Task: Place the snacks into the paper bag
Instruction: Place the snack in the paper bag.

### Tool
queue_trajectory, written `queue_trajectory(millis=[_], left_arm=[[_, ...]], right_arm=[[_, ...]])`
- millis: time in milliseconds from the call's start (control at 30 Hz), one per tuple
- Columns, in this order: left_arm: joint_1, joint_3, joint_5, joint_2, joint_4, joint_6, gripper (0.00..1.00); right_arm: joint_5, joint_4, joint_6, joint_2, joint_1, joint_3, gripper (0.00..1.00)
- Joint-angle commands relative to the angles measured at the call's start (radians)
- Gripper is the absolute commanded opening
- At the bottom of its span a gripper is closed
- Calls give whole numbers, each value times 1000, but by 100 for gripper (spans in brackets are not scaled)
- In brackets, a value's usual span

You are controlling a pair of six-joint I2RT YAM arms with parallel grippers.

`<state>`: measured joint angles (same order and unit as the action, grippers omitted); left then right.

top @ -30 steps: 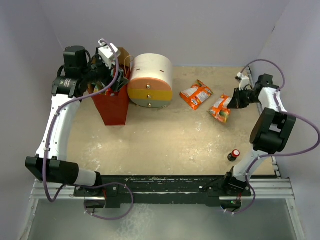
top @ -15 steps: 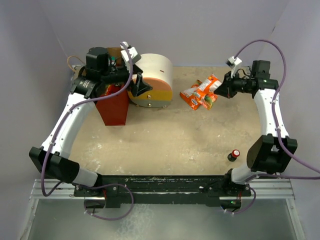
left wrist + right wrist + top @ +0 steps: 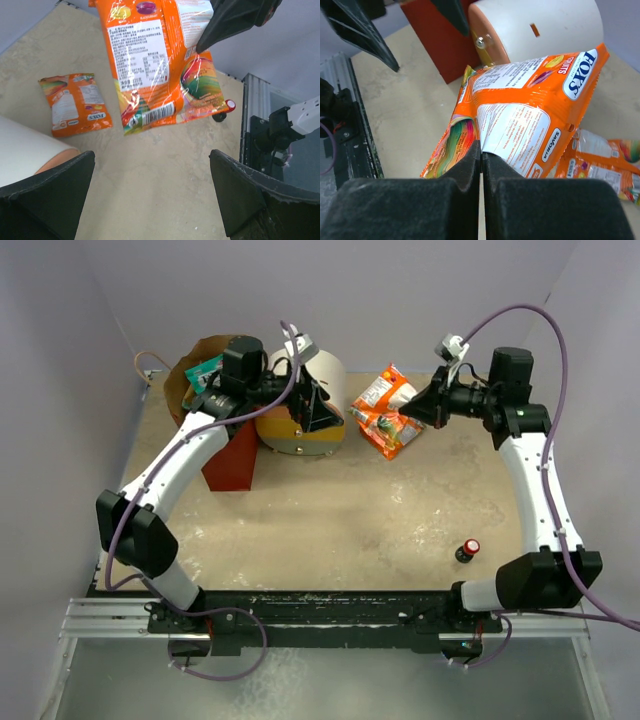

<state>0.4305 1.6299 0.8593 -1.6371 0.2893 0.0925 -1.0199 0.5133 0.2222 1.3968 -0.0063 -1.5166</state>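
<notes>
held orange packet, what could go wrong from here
1. The right jaws pinch only a thin edge of the crinkly held packet, which hangs tilted; it may slip out in transit.
2. The drawer unit stands between it and the paper bag, so a low carry could clip it.
3. The left jaws, wide open, point at the packet from near the drawer unit; a handover could miss, or the arms could bump.

drawer unit: far left | red-capped bottle: near right, well apart
</notes>
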Motion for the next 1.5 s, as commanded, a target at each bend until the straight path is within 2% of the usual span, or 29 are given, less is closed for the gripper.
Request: queue_trajectory(millis=[0,133,333,433,700,800,967,1167,1333,1467], left_arm=[[14,41,67,-17,-189,132,99],[17,43,117,-38,-284,227,99],[20,58,153,-73,-331,328,99],[25,58,174,-90,-361,389,95],[40,58,246,-108,-427,493,76],[40,53,269,-106,-447,526,65],[40,30,287,-86,-475,533,48],[40,25,280,-63,-454,510,32],[39,27,254,-42,-393,442,19],[36,29,223,-19,-338,381,17]], right_arm=[[-87,-138,-91,-51,38,-48,0],[-107,-170,-117,-62,73,-49,0],[-141,-225,-161,-74,113,-36,0],[-157,-239,-170,-73,133,-31,0],[-149,-249,-151,-67,161,3,0],[-127,-242,-127,-65,161,16,0],[-92,-227,-81,-57,161,39,0],[-79,-223,-68,-51,161,52,0],[-77,-210,-57,-63,161,60,21],[-53,-200,-44,-78,161,74,36]])
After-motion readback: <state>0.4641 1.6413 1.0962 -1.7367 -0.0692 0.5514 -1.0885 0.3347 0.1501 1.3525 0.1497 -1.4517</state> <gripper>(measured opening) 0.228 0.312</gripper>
